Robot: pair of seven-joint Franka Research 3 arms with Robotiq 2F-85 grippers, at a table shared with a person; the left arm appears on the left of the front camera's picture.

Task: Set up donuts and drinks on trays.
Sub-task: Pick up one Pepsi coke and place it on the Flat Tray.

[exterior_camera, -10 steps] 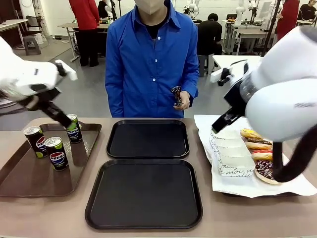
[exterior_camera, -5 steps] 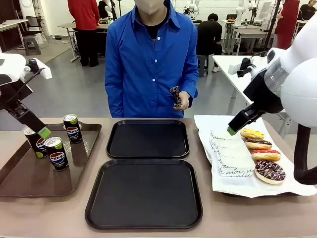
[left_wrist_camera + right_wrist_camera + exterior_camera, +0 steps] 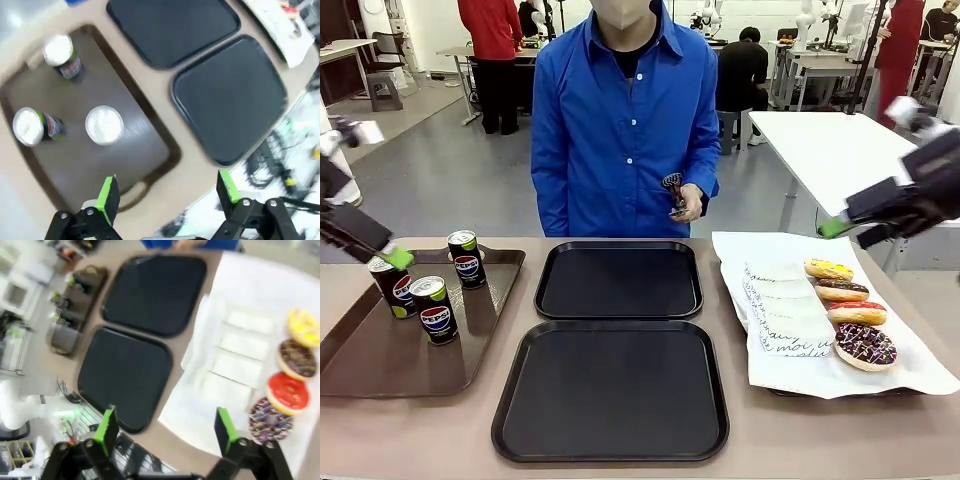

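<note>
Three drinks [image 3: 433, 308] stand upright on a brown tray [image 3: 380, 365] at the left. My left gripper [image 3: 392, 256] hovers open above them, and from above the drinks [image 3: 104, 125] lie beyond its empty fingers [image 3: 107, 192]. Two black trays [image 3: 610, 390] sit bare in the middle, one behind the other. Several donuts [image 3: 857, 313] lie in a row on white paper [image 3: 910, 372] at the right. My right gripper [image 3: 835, 228] hangs open, high over the paper's far right edge. The donuts [image 3: 286, 390] appear far below it in the right wrist view.
A row of white paper sleeves [image 3: 785, 312] lies on the paper left of the donuts. A person in a blue shirt stands at the far side of the table, one hand [image 3: 685, 200] holding a small dark object.
Both arms have drawn back outward. The left gripper moved left off the far can. The right arm swung up and to the right, uncovering the donuts.
</note>
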